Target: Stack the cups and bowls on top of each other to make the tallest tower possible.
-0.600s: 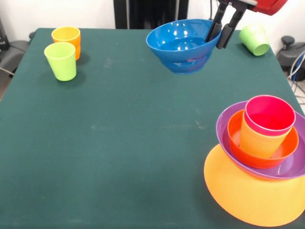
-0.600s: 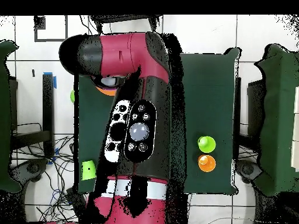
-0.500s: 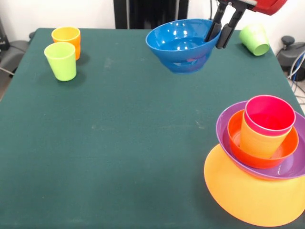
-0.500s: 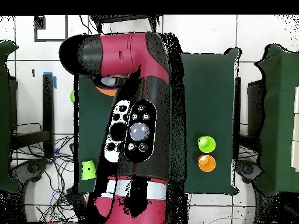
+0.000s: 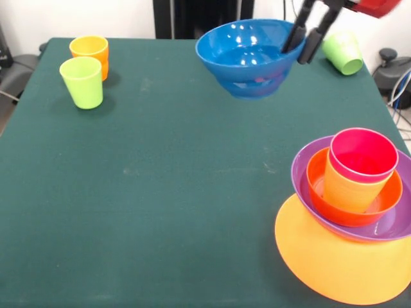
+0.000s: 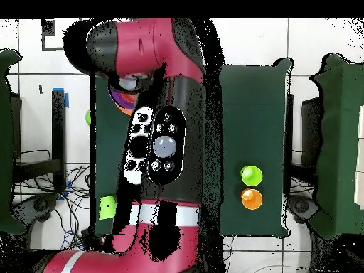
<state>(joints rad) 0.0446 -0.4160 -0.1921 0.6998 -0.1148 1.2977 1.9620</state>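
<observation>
The tower point(image 5: 350, 212) at your near right already nests orange, purple and red-orange bowls with two cups. Farther back, the gripper point(image 5: 309, 38) pinches the blue bowl's point(image 5: 247, 58) rim, held aloft; three cups remain loose beyond.

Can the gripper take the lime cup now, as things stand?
Probably not yet: the gripper is shut on the blue bowl's rim. The lime cup stands upright beside the orange cup, open from above.

Bright, even light; glare on the blue bowl point(image 5: 247, 58), gripper point(image 5: 308, 40) motion-blurred
</observation>
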